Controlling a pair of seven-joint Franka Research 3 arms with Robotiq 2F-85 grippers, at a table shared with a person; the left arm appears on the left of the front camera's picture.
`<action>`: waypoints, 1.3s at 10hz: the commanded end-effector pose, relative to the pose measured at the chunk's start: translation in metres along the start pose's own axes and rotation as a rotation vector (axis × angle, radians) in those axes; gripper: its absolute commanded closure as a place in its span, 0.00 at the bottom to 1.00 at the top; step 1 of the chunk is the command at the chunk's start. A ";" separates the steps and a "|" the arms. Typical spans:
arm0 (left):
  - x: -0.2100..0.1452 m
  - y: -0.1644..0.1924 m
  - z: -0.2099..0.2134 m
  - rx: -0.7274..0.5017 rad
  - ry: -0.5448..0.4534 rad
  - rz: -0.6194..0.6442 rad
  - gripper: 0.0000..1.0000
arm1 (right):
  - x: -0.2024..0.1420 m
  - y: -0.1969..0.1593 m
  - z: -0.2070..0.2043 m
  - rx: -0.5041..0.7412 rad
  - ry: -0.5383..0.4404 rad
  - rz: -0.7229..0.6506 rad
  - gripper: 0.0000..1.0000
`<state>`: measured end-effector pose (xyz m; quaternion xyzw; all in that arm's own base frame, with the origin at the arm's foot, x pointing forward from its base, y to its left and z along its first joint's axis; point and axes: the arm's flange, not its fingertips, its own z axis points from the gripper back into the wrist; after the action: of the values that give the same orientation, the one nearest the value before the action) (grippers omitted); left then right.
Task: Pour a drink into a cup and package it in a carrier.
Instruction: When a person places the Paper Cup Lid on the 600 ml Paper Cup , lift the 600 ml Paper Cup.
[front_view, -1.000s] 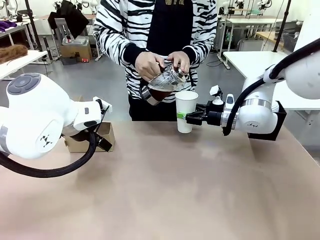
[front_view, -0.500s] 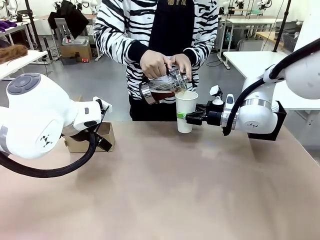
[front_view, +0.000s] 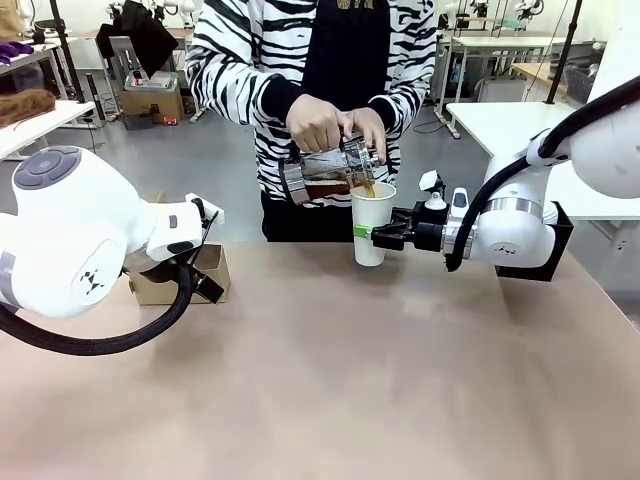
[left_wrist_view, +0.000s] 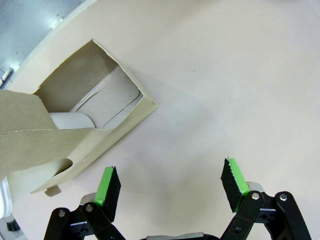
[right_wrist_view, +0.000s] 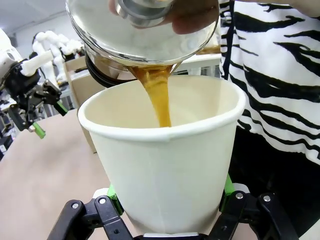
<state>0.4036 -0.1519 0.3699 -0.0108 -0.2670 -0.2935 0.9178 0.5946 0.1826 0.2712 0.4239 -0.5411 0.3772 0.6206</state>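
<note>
White cup, amber-brown drink, brown cardboard carrier, black-white zebra-striped sleeve, green left claw pads

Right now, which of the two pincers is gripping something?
The right pincer, shut on the white paper cup that is being filled. The left pincer hangs open above the table beside the cardboard carrier, holding nothing.

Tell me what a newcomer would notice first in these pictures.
At the far side, a person's hands tip a glass carafe, and a stream of brown drink falls into the white paper cup just below. The robot's right hand is shut on that cup, keeping it upright near the table's far edge. At the left, the left hand hangs open beside the cardboard carrier.
</note>
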 end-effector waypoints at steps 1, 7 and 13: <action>0.000 0.000 0.001 -0.002 -0.002 0.001 0.00 | 0.001 0.001 -0.001 -0.005 0.018 -0.010 0.19; 0.000 0.000 0.001 -0.002 -0.002 0.001 0.00 | 0.001 0.001 -0.001 -0.005 0.018 -0.010 0.19; 0.000 0.000 0.001 -0.002 -0.002 0.001 0.00 | 0.001 0.001 -0.001 -0.005 0.018 -0.010 0.19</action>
<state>0.4036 -0.1519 0.3699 -0.0108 -0.2670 -0.2935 0.9178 0.5943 0.1822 0.2705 0.4232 -0.5405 0.3770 0.6218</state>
